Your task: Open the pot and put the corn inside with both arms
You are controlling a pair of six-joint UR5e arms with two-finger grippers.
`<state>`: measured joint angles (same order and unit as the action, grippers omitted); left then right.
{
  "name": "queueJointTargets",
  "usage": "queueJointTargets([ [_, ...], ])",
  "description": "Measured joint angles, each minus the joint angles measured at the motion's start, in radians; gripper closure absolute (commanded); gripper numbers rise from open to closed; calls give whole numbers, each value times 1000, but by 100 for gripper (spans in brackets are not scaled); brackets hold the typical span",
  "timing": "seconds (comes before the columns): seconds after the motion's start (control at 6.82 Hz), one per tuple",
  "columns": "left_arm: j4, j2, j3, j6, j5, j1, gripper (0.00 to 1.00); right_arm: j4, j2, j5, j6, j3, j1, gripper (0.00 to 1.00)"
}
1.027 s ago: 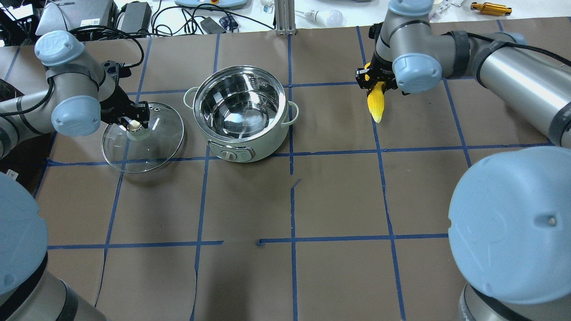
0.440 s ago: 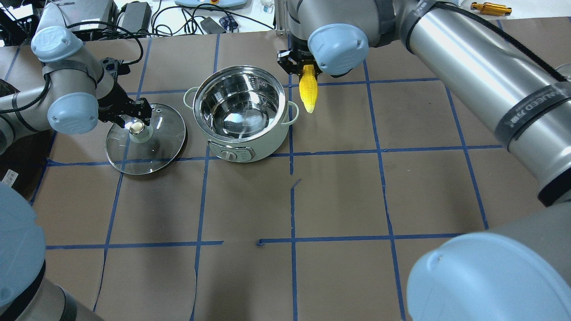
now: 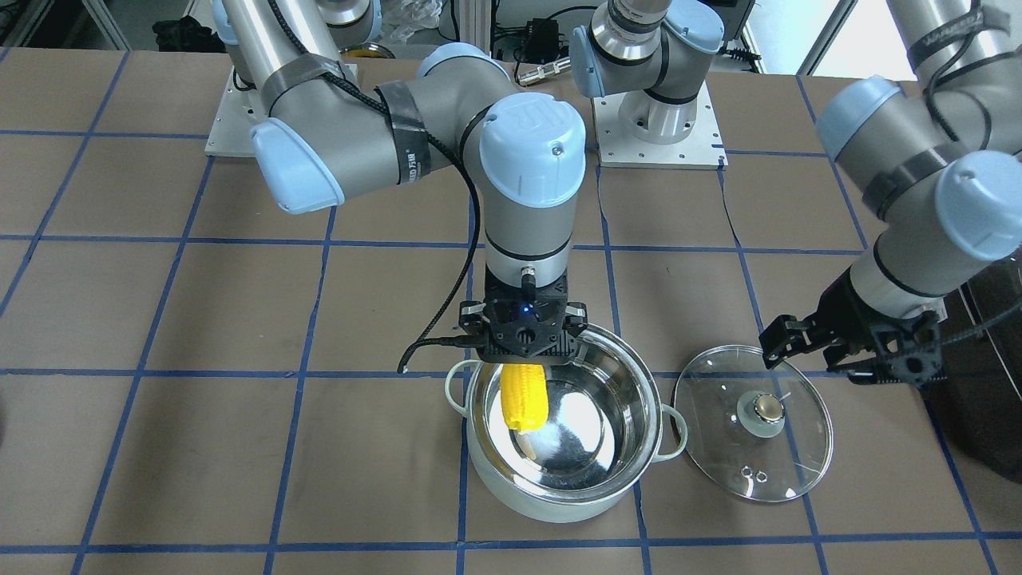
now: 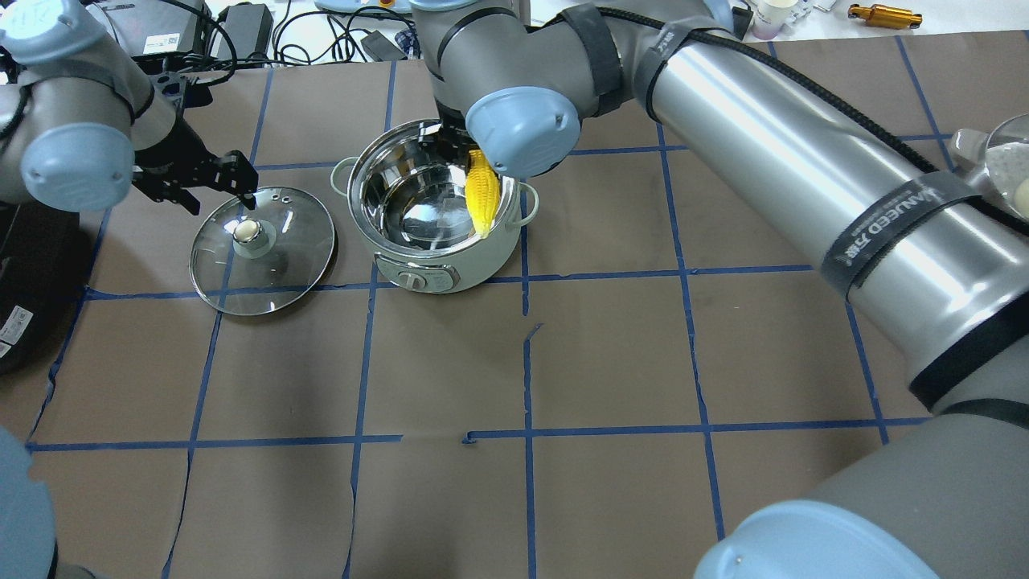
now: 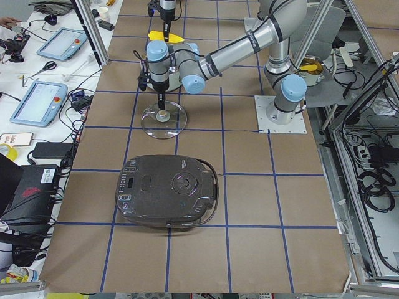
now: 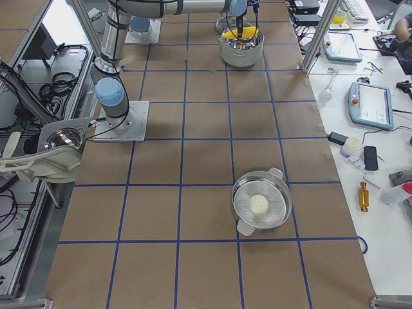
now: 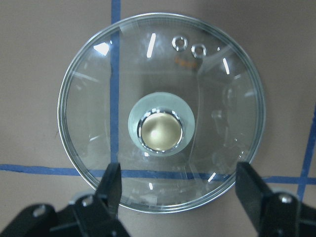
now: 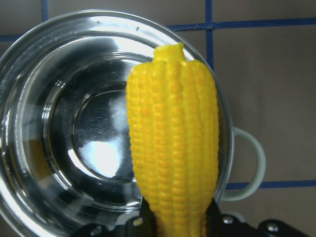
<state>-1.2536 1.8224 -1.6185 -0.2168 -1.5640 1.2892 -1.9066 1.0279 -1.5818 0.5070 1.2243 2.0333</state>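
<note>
The pot (image 4: 450,259) stands open, its steel inside empty; it also shows in the front view (image 3: 551,505) and in the right wrist view (image 8: 74,138). My right gripper (image 3: 523,361) is shut on the narrow end of the yellow corn (image 3: 523,397). The corn (image 4: 482,193) hangs thick end down over the pot's opening, near the rim on the robot's right side (image 8: 173,148). The glass lid (image 4: 281,265) lies flat on the table left of the pot, brass knob (image 7: 159,129) up. My left gripper (image 7: 178,177) is open and empty above the lid (image 3: 718,431), clear of it.
A black appliance (image 5: 168,199) sits at the table's left end. A second steel pot (image 6: 261,205) with a white thing in it stands toward the right end. Cables and tools lie beyond the far edge (image 4: 338,32).
My right arm has swung left with the corn, from right of the pot to over its opening. My left gripper has let go of the lid's knob and lifted away.
</note>
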Motion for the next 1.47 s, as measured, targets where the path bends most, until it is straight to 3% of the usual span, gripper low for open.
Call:
queueJointTargets([
  [0.29,-149,-71,59,-1,-2,0,11,-9,-70,38,38,-58,16,100],
  [0.44,-167,-95,63,-1,-2,1,11,-11,-94,43,44,-67,18,17],
  [0.59,-173,-111,61,-1,-3,1,11,-13,-105,46,48,-69,19,0],
  [1.03,-186,-139,71,-1,-6,3,9,19,-73,27,20,-53,17,1],
  [1.47,-199,-201,85,56,-13,112,9,134,154,-24,-178,133,-117,1],
])
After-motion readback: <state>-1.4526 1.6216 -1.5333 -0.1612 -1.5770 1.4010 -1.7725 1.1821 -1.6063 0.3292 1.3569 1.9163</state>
